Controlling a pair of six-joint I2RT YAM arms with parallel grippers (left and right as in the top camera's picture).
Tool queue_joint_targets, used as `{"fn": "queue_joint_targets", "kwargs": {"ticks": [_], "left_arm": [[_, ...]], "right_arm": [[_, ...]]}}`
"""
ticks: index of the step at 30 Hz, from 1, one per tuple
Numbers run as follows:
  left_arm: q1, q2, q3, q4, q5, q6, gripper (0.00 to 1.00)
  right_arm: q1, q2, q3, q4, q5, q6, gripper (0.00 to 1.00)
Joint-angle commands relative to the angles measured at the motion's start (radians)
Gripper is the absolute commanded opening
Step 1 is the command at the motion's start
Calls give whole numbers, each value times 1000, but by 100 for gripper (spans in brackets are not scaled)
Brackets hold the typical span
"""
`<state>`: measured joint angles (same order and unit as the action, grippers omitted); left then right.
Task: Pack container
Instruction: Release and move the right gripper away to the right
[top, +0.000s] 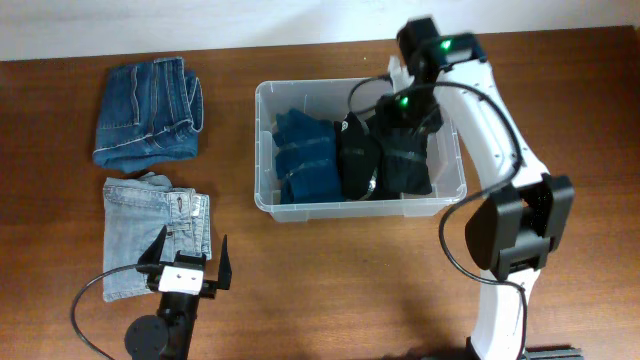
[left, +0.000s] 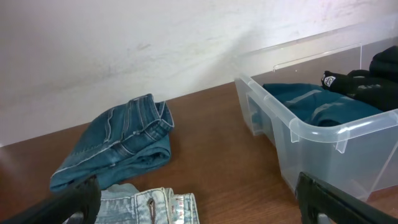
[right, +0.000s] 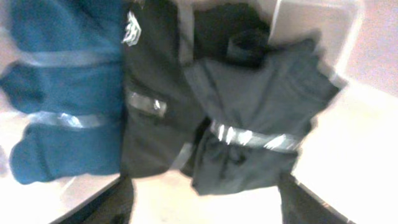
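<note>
The clear plastic container (top: 262, 150) stands mid-table and holds a folded teal garment (top: 305, 155), a black garment (top: 357, 155) and a dark grey one (top: 408, 160). My right gripper (top: 395, 105) hovers over the container's far right part, open and empty; its wrist view shows the dark grey garment (right: 255, 134) lying below the spread fingers (right: 205, 202). My left gripper (top: 190, 262) is open and empty near the front edge, beside folded light-blue jeans (top: 150, 230). Folded dark-blue jeans (top: 148, 110) lie at the far left. The left wrist view shows the container (left: 323, 127) at right.
The wooden table's front edge runs below my left arm's base (top: 155, 335). The right arm's white links (top: 505, 230) stand to the right of the container. A pale wall (left: 124, 43) rises behind the table.
</note>
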<state>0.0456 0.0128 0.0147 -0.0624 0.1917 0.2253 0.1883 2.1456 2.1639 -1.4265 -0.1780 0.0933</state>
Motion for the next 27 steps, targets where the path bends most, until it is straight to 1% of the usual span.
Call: {"fn": "queue_joint_targets", "kwargs": {"ticks": [1,3,5,9,14,17,20,23,27], "left_arm": [[1,-7,-6,0,11,16,99],[1,-7,-6,0,11,16,99],[1,-7,-6,0,11,16,99],[1,-7,-6,0,11,16,99],[1,-7,-6,0,11,16,99],[1,-7,-6,0,11,16,99],[1,-7,-6,0,11,16,99],[1,-7,-6,0,11,16,99],[1,-7,-6,0,11,16,99]], "right_arm": [[-11,-43,173,-77,110,-10,80],[-20,-43,247,-129,206,-10,94],[-35,-43,307,-176,284,-6,100],[-93,-51,410,-272,343,24,99],[-178,-151,404,-273,246,24,99],[-217,-249,340,-272,247,18,99],[-283,-354,240,-272,320,21,99],[-417,-435,134,-272,340,74,99],[-592,-452,66,-261,340,116,99]]}}
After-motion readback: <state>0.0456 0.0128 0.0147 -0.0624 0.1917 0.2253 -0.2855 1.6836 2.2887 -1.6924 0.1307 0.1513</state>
